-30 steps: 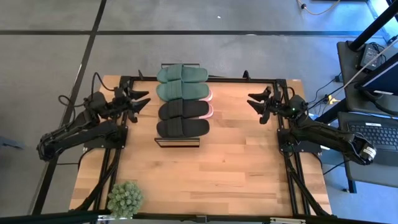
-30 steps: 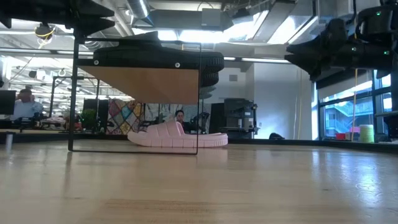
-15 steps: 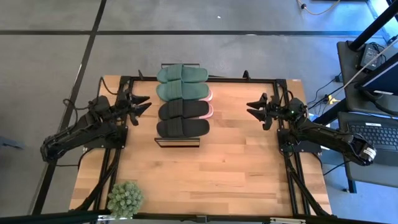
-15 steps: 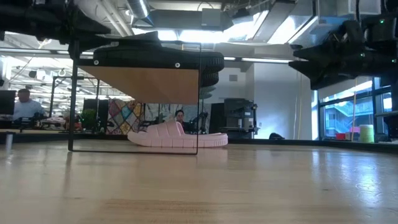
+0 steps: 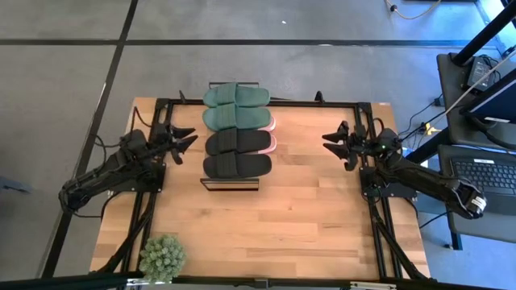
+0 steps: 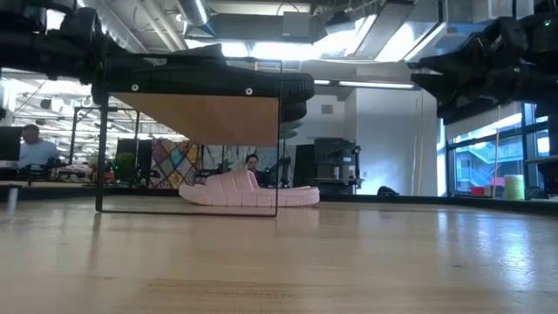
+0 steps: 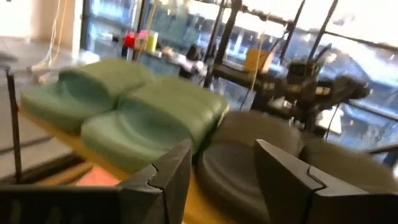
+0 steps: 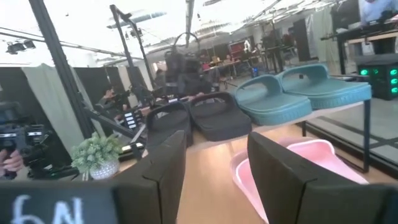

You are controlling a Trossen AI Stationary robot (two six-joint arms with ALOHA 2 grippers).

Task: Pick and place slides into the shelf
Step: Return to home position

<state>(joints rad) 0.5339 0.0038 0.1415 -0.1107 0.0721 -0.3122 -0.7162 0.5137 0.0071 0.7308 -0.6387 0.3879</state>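
Observation:
The shelf (image 5: 230, 184) stands left of the table's middle. On its plank top lie two dark green slides (image 5: 235, 107) at the far end and two black slides (image 5: 236, 154) nearer, side by side on their soles. Pale pink slides (image 5: 272, 123) peek out beneath the plank; in the low view one pink slide (image 6: 248, 190) rests on the table under the plank (image 6: 209, 118). My left gripper (image 5: 184, 138) hovers open just left of the shelf, facing the slides (image 7: 155, 115). My right gripper (image 5: 330, 146) hovers open well to the shelf's right, facing the black slides (image 8: 205, 115).
A small green potted plant (image 5: 161, 258) stands at the table's near-left corner. Bare wood stretches between the shelf and my right gripper and across the near half of the table (image 5: 282, 225). Black frame rails (image 5: 379, 234) run along the table's sides. People sit in the room beyond.
Both grippers have drifted a little toward the table's near edge, staying open. The slides and the shelf have not moved.

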